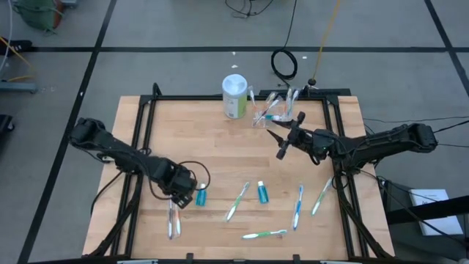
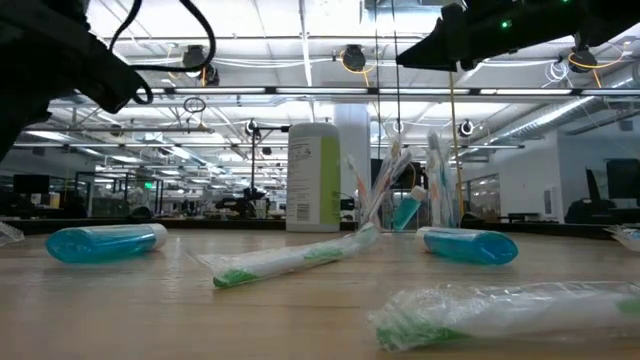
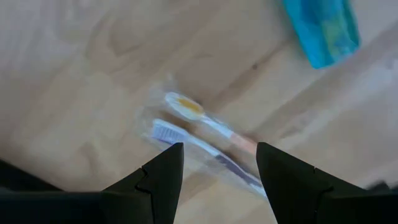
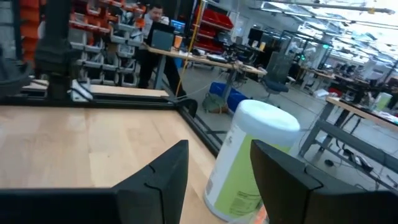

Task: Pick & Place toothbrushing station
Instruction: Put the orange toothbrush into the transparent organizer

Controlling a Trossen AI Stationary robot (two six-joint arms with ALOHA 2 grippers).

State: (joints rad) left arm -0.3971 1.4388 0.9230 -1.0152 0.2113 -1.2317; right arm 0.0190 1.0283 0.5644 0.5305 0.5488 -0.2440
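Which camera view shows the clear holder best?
The high view: the holder stands whole beside the canister, brushes inside. The low view shows it far off, side-on. Neither wrist view shows it.

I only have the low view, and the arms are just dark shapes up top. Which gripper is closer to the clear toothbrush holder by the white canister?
Observer: The right gripper. From above, it sits just short of the toothbrushing station and isn't touching it.
Operator: Is it carrying anything?
Observer: No. Its wrist view shows open fingers with nothing between them, facing the white canister.
Operator: And the left one?
Observer: The left gripper is open above a wrapped pair of toothbrushes, near a blue tube.
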